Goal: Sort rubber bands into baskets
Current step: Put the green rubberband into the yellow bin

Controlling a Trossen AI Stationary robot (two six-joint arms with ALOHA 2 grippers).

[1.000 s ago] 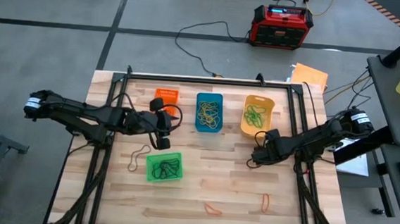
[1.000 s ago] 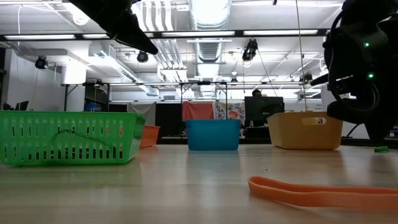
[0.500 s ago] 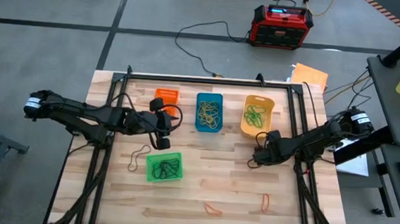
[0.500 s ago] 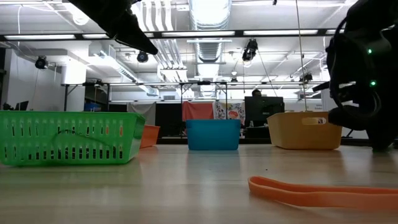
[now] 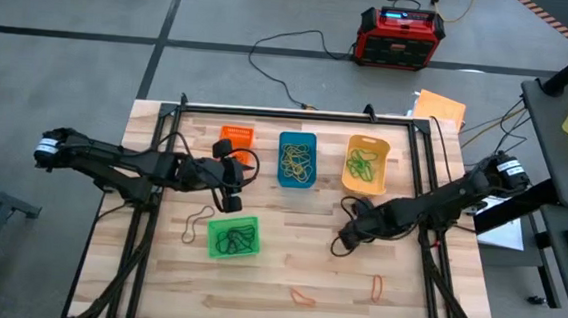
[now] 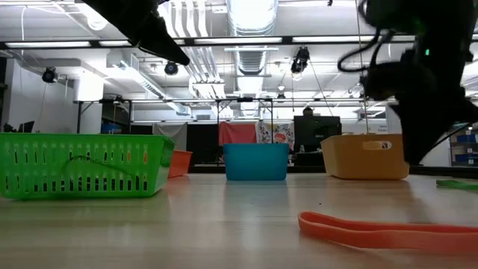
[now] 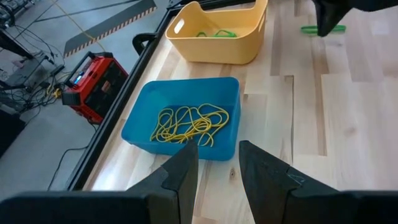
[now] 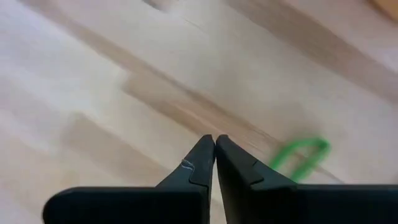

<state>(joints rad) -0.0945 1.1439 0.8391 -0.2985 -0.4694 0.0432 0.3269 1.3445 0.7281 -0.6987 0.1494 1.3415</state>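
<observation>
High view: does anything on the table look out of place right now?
Four rubber bands lie loose on the wood, outside any basket: two orange ones toward the edge away from the baskets, a dark one beside the green basket, a green one just ahead of the shut, empty right pincer.

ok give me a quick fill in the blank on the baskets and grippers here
1. The blue basket holds a tangle of ____ rubber bands.
2. The right gripper has its fingers ____.
3. The dark bands lie in the ____ basket.
4. On the bare wood beyond the right gripper lies a single ____ band.

Missing words: yellow; shut; green; green
</observation>
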